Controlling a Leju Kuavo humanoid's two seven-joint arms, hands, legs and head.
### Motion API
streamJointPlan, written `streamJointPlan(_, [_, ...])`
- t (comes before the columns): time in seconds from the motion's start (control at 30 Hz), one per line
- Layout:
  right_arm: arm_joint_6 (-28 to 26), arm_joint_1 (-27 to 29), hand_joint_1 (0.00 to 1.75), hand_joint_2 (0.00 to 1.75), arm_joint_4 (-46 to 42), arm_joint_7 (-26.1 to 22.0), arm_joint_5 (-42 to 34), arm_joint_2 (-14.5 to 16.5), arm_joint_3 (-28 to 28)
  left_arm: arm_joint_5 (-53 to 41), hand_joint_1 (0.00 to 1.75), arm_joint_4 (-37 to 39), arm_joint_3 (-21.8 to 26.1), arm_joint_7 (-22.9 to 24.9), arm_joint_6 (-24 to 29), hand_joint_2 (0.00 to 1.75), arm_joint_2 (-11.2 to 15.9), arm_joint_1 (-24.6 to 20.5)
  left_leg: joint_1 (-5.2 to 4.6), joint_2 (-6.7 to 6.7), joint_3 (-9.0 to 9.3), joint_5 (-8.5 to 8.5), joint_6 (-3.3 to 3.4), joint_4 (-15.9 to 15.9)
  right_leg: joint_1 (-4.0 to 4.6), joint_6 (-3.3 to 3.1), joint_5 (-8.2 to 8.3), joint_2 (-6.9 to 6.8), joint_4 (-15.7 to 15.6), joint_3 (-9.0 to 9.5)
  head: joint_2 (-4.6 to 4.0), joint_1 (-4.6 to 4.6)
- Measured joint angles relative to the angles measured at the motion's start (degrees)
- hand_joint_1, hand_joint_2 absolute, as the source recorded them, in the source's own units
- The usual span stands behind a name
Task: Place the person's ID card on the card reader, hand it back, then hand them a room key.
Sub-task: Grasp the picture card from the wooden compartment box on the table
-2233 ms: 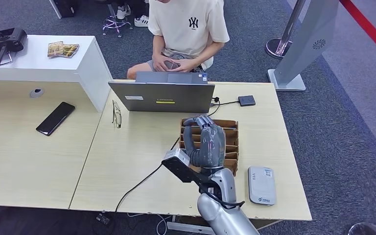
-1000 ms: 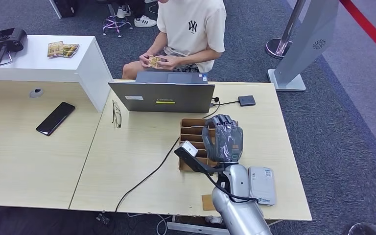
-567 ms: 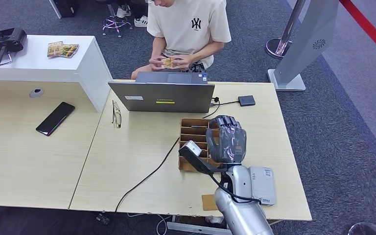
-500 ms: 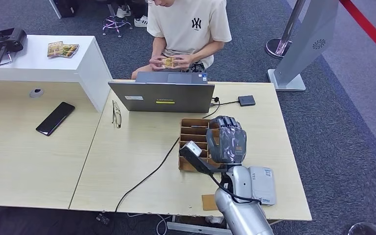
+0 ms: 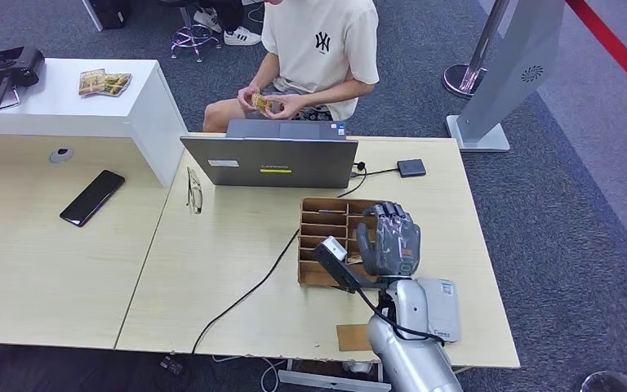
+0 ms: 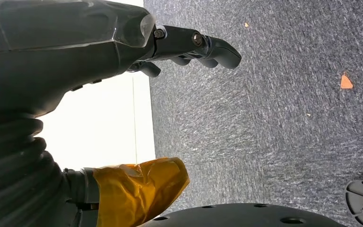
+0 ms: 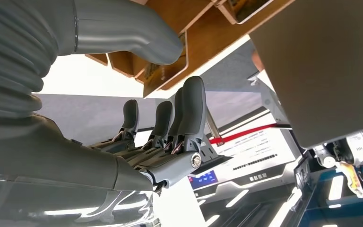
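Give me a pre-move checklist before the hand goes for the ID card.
1. Right hand empty, fingers apart: ok.
2. Card offered over the desk: not ok, the person holds it in their lap behind the laptop.
3. Reader surface free: ok.
4. Wooden key box within reach beside the hand: ok.
5. Left hand out of the way, hanging over carpet: ok.
6. Keys in the box: cannot tell.

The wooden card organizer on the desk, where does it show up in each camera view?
Head view: the wooden card organizer sits centre-right on the desk, just left of the right hand.
Right wrist view: its brown compartments run along the top, beyond the thumb.
Left wrist view: not in it.
Shared landmark: the right hand.
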Motion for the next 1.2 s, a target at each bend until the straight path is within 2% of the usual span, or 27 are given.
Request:
streamJointPlan(0.1, [0.0,-0.1,1.01,1.75,0.55,0.0,0.24,-0.14,-0.52,-0.13,0.0,0.0,0.0,0.0,-0.03,1.75,0.0,0.0,0.0,0.0,0.0,0.0,0.0,0.0,0.0,0.0,0.0,0.0,0.0,0.0,0.0,0.0])
streamJointPlan(0.4, [0.0,-0.88,1.01,1.75,1.54,0.23,1.35,-0.52,-2.98,-0.52,0.0,0.0,0.0,0.0,-0.21,1.75,0.0,0.0,0.0,0.0,0.0,0.0,0.0,0.0,0.0,0.0,0.0,0.0,0.0,0.0,0.0,0.0])
streamJointPlan(0.57, [0.0,-1.26,1.21,1.75,1.55,-0.08,1.62,-0.68,-3.94,-0.59,0.0,0.0,0.0,0.0,-0.37,1.75,0.0,0.0,0.0,0.0,0.0,0.0,0.0,0.0,0.0,0.0,0.0,0.0,0.0,0.0,0.0,0.0])
streamJointPlan(0.73, [0.0,-1.68,1.11,1.75,1.56,-0.1,1.83,-0.84,-4.29,-0.67,0.0,0.0,0.0,0.0,-0.53,1.75,0.0,0.0,0.0,0.0,0.0,0.0,0.0,0.0,0.0,0.0,0.0,0.0,0.0,0.0,0.0,0.0])
streamJointPlan(0.9, [0.0,-1.9,0.8,1.75,1.57,-0.16,1.83,-0.98,-4.48,-0.71,0.0,0.0,0.0,0.0,-0.56,1.75,0.0,0.0,0.0,0.0,0.0,0.0,0.0,0.0,0.0,0.0,0.0,0.0,0.0,0.0,0.0,0.0])
streamJointPlan(1.2, [0.0,-2.13,0.8,1.75,1.58,-0.26,1.66,-1.1,-4.87,-0.73,0.0,0.0,0.0,0.0,-0.56,1.75,0.0,0.0,0.0,0.0,0.0,0.0,0.0,0.0,0.0,0.0,0.0,0.0,0.0,0.0,0.0,0.0])
